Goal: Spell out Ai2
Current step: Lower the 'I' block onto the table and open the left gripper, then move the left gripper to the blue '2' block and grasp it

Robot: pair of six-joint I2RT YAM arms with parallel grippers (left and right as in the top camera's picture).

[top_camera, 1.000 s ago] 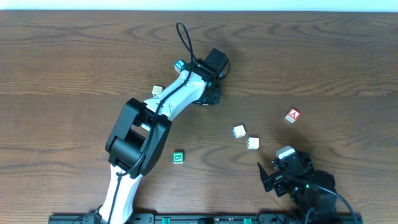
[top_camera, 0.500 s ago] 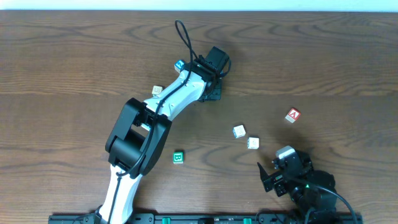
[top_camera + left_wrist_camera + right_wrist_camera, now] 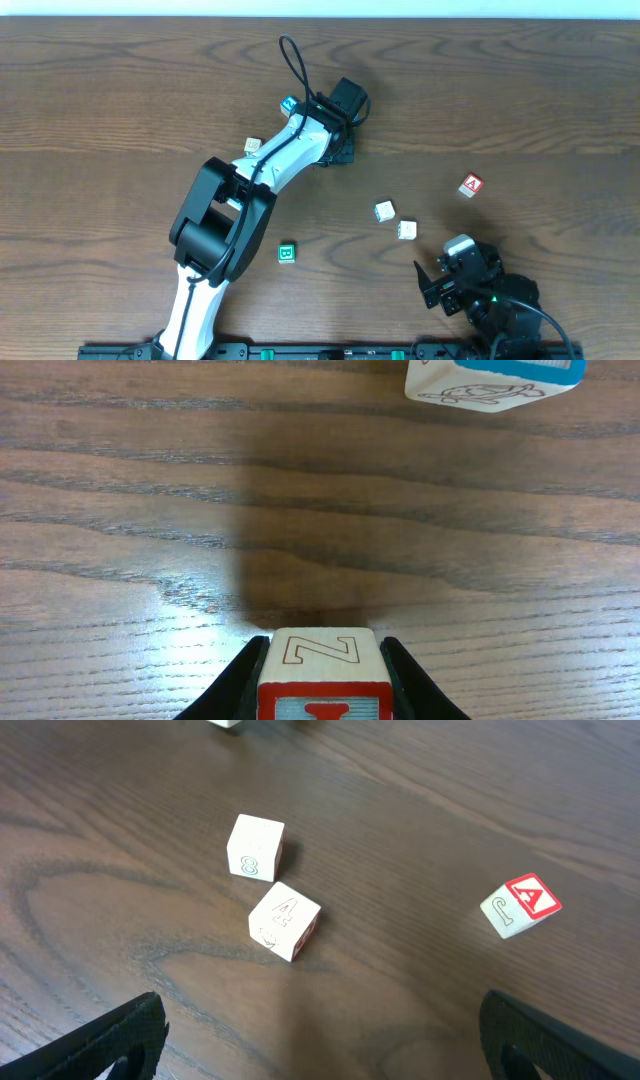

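Note:
My left gripper is shut on a red-framed cube with a red "I" on its near face and an outlined "Z" on top, low over the table. In the overhead view this gripper is at the upper middle and hides the cube. The red "A" cube lies at the right and also shows in the right wrist view. A blue-framed cube lies just left of the left gripper and another shows in the left wrist view; its mark is unreadable. My right gripper is open and empty, near the front edge.
A cube marked "8" and a cube marked "4" lie together at centre right, ahead of the right gripper. A green "B" cube lies beside the left arm. A pale cube lies left of the left forearm.

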